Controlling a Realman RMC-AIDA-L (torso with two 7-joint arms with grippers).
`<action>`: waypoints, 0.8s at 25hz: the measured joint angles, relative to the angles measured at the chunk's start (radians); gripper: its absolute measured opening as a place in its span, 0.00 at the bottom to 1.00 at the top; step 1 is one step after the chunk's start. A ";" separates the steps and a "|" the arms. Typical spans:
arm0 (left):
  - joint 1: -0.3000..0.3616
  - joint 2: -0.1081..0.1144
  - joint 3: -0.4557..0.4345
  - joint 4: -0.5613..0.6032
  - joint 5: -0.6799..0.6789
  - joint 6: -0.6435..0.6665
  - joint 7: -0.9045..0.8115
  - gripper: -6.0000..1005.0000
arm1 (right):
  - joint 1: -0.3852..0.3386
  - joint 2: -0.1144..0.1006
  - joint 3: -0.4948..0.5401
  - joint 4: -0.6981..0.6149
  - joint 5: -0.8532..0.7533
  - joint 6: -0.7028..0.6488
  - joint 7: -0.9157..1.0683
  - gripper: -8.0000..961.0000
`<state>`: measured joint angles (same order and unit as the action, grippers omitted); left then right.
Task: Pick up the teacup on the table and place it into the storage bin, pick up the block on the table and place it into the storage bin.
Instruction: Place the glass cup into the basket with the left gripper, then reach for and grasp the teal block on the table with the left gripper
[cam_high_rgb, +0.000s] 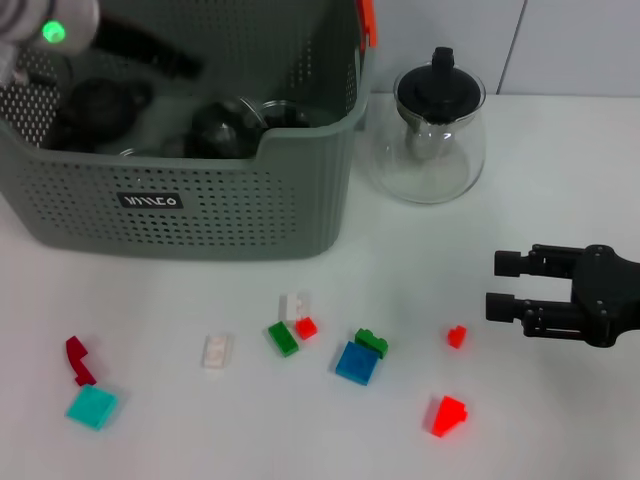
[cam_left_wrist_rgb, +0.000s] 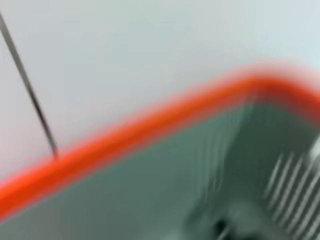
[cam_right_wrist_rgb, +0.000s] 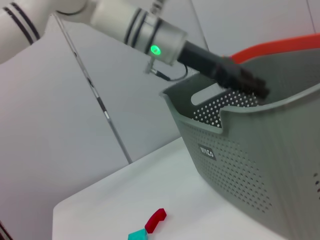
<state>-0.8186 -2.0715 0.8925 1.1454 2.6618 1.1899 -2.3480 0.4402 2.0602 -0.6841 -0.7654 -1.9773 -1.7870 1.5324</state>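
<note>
Currently the left pincer (cam_high_rgb: 175, 62) is inside the storage bin (cam_high_rgb: 200, 200), reaching over the rear rim; its fingers are blurred but opening, and I cannot tell whether anything is held. Dark rounded items and a glass rim (cam_high_rgb: 265, 108) show at the bin floor; the teacup may be among them, which I judge rather than see. The arm's position fits a drop-off into the bin.

The right pincer (cam_high_rgb: 498, 285) hovers over the tabletop (cam_high_rgb: 560, 420) at the right, fingers apart and grasping nothing, facing the scattered blocks. Nearest it: a small red block (cam_high_rgb: 456, 336) and a larger red block (cam_high_rgb: 447, 415). It looks staged for the block pick. A glass teapot (cam_high_rgb: 428, 140) stands just beside the bin's right wall, not part of the job.
</note>
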 joint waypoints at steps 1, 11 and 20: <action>0.026 0.000 -0.038 0.053 -0.093 0.043 0.025 0.36 | 0.000 0.000 0.000 0.000 0.000 0.000 0.000 0.76; 0.196 0.060 -0.573 -0.060 -0.902 0.575 0.322 0.75 | -0.001 -0.002 0.002 0.000 0.000 0.000 0.000 0.76; 0.416 0.004 -0.677 -0.058 -0.750 0.784 0.671 0.82 | 0.004 -0.003 0.005 0.000 0.000 -0.002 0.000 0.76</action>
<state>-0.4028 -2.0680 0.2158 1.0873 1.9118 1.9739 -1.6766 0.4443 2.0569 -0.6795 -0.7654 -1.9772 -1.7887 1.5326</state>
